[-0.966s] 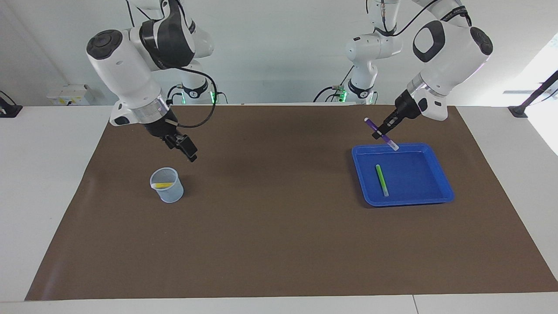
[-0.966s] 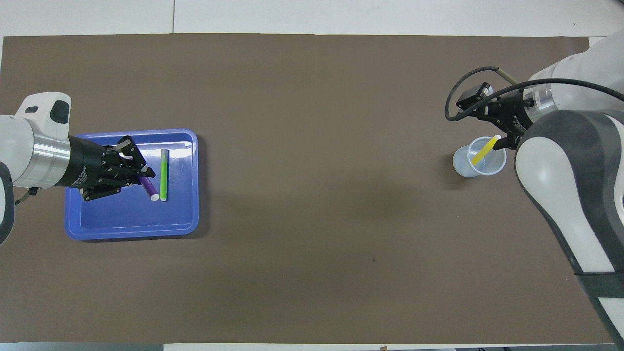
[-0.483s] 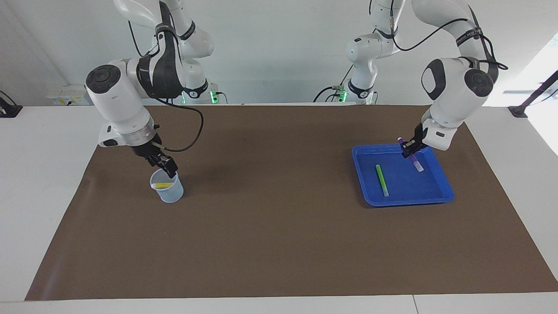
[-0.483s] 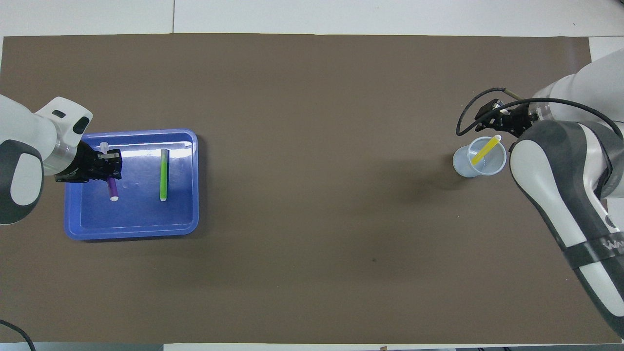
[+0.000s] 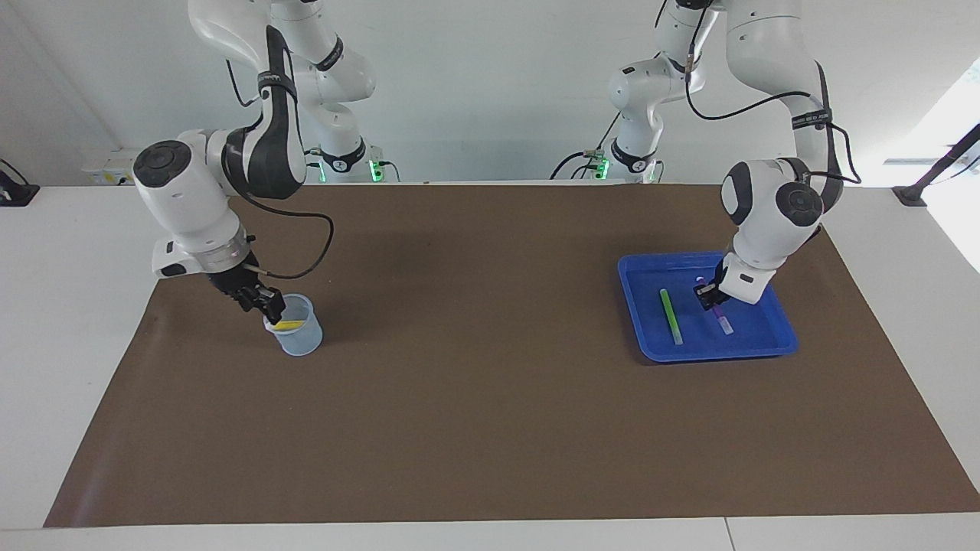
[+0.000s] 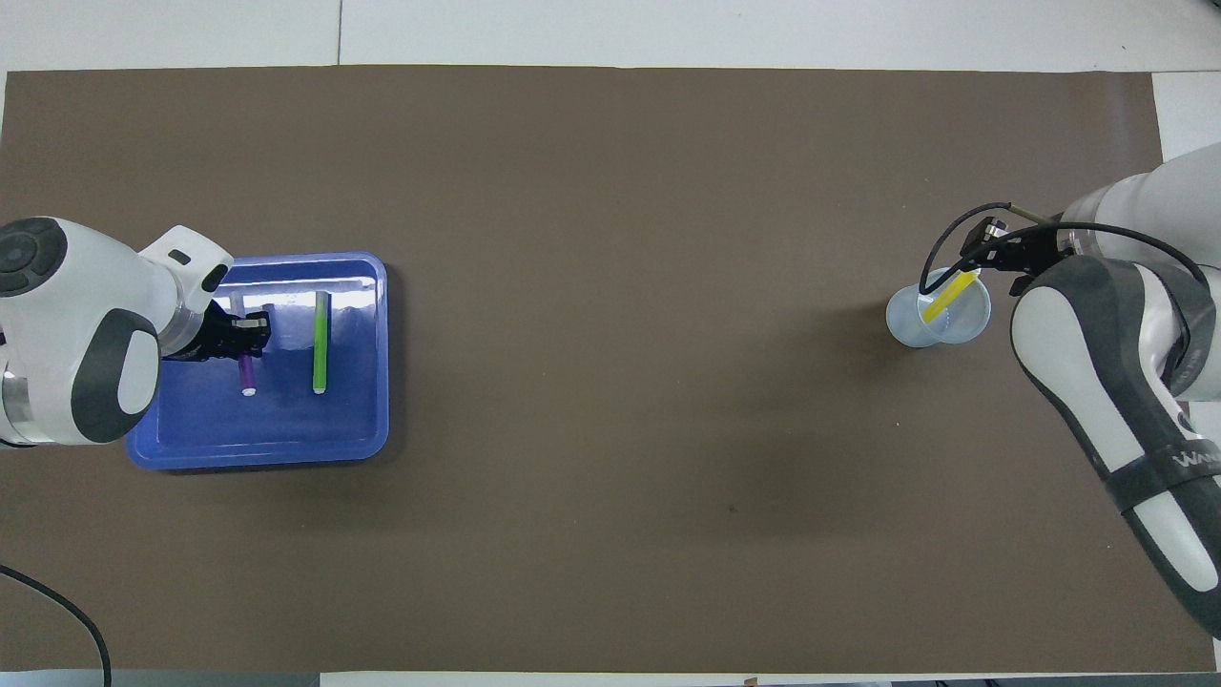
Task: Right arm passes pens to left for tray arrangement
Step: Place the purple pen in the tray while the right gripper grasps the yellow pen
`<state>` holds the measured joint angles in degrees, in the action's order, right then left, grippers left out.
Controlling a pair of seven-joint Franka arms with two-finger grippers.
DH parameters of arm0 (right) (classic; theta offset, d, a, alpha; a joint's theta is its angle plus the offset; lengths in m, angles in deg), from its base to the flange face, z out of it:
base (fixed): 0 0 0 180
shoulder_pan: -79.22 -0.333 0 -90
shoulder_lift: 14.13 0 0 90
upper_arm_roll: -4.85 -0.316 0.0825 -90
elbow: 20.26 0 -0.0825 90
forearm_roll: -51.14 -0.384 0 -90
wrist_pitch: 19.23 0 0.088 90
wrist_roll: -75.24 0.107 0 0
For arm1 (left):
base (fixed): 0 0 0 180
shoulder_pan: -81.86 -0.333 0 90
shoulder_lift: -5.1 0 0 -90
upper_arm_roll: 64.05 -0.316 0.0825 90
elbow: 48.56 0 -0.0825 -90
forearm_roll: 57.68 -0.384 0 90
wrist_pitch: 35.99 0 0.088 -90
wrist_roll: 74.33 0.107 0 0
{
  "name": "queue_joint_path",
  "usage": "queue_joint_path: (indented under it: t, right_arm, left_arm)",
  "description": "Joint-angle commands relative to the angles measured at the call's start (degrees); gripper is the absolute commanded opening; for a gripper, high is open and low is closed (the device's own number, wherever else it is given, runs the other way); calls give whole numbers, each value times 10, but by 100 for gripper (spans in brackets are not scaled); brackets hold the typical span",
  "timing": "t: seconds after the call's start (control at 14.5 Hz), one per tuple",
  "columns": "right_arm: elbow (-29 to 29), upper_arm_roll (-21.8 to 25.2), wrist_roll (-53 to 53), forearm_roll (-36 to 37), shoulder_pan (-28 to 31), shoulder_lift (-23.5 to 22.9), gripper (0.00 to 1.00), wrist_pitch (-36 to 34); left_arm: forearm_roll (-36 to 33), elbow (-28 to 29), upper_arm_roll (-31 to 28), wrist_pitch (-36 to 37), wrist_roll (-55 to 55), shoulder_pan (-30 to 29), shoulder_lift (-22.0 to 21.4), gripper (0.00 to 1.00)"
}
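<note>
A blue tray (image 5: 708,354) (image 6: 258,456) lies toward the left arm's end of the table. In it lies a green pen (image 5: 671,316) (image 6: 320,342). My left gripper (image 5: 709,295) (image 6: 246,329) is low inside the tray, shut on a purple pen (image 5: 722,319) (image 6: 247,372). That pen runs alongside the green one, with its pale tip at the tray floor. A yellow pen (image 5: 289,325) (image 6: 946,296) leans in a small pale-blue cup (image 5: 300,337) (image 6: 920,324) toward the right arm's end. My right gripper (image 5: 269,306) (image 6: 987,258) is at the cup's rim, by the yellow pen's upper end.
A brown mat (image 5: 490,398) covers the table, with white tabletop around it. A black cable (image 5: 306,237) loops from the right arm's wrist above the cup. Both arm bases stand at the robots' end of the table.
The left gripper came down from above the tray's rim into the tray with the purple pen, beside the green one. The right gripper dropped to the cup's rim.
</note>
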<state>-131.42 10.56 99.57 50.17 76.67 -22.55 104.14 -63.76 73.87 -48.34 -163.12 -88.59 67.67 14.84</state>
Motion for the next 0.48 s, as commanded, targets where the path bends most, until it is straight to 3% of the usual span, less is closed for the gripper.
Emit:
queue_joint_path:
  t: [0.0, 0.41]
  right_arm:
    - [-23, -5, -10, 10, 3, 9, 57, 29]
    - [-22, -6, -12, 10, 2, -13, 56, 56]
  left_arm:
    - [-13, 12, 4, -18, 5, -8, -2, 0]
    - [-13, 11, 4, -19, 8, -9, 2, 0]
